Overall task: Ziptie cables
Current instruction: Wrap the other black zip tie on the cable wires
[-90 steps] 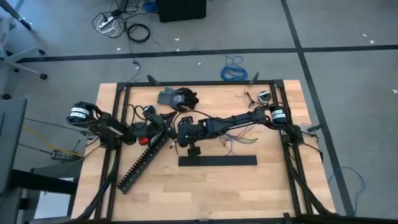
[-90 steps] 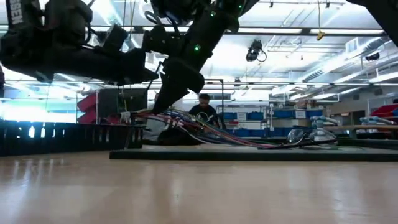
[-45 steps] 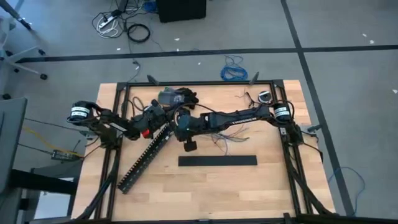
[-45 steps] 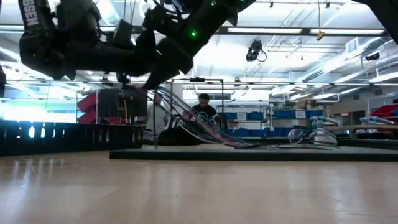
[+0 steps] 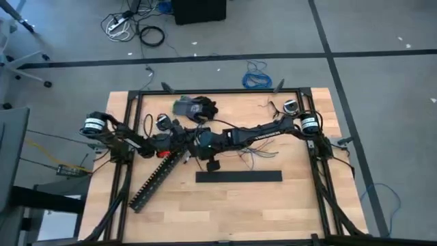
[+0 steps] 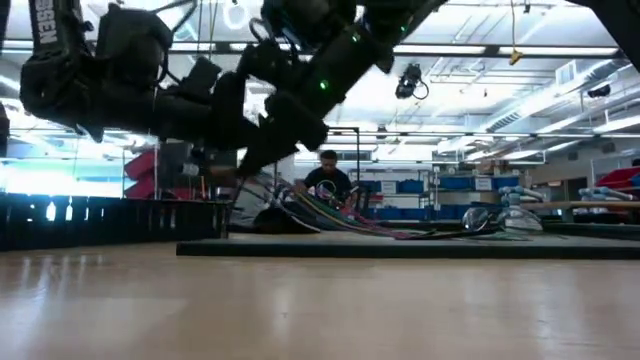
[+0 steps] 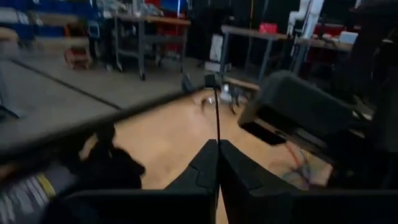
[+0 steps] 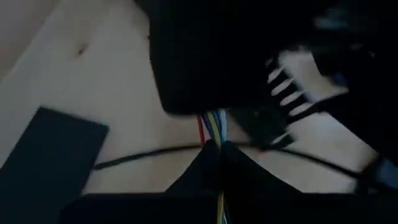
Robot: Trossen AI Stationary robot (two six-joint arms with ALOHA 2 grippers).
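Left gripper (image 5: 179,141) sits closed on a ziptie (image 7: 217,118), the thin black strip pinched between its fingers (image 7: 200,168) and standing straight out ahead of them in the left wrist view; held that way, I judge, so the free end can be steered around the bundle; just below and left of this claw lies the slotted comb-like duct (image 5: 156,175), slanting away across the wooden table (image 5: 273,205); immediately right of it, almost touching, the right gripper (image 5: 198,142) is clamped shut on the cables (image 8: 214,127), whose red, blue and yellow strands run out from between its fingertips in the right wrist view, gathered tight, presumably to give the tie a narrow neck to circle; a thin black line crosses the wires just ahead of that claw, likely a ziptie, though I cannot be sure; the loose ends of the cables fan out further right; below the right claw lies the flat black bar (image 5: 239,176), apart from both.
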